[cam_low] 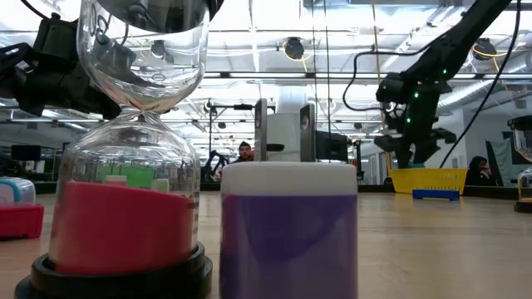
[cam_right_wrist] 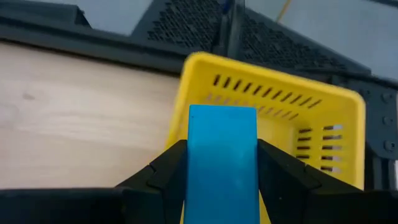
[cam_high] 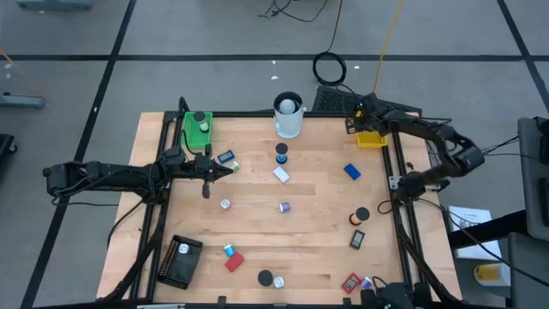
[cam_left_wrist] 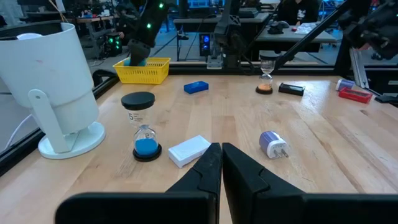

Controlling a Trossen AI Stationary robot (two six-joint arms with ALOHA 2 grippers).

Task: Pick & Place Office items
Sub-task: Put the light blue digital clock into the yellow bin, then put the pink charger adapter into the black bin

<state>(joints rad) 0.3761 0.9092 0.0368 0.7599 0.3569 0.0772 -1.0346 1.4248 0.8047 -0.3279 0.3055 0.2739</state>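
My right gripper point(cam_right_wrist: 222, 163) is at the table's far right corner, over the yellow tray point(cam_right_wrist: 281, 102), shut on a blue block point(cam_right_wrist: 222, 140). In the high view it point(cam_high: 360, 120) sits at the tray's point(cam_high: 371, 139) far edge. My left gripper point(cam_left_wrist: 221, 157) is shut and holds nothing; it hovers over the left-middle of the table point(cam_high: 221, 171). Ahead of it lie a white block point(cam_left_wrist: 189, 150), a blue-sand hourglass point(cam_left_wrist: 143, 127), a purple-and-white plug point(cam_left_wrist: 273, 144) and a blue block point(cam_left_wrist: 196, 87). My right gripper pinches the blue block between its two fingers point(cam_right_wrist: 166, 168), one on each long side point(cam_right_wrist: 194, 152). The fingers come from above, pointing down. The block is lifted clear, its free end over the yellow tray's inside.
A tall white cup point(cam_high: 289, 116) stands at the far edge, a green tray point(cam_high: 197, 129) far left, a black tray point(cam_high: 180, 260) near left. More small items lie near the front: a red block point(cam_high: 234, 262), a black cap point(cam_high: 266, 277), an orange hourglass point(cam_high: 359, 216).
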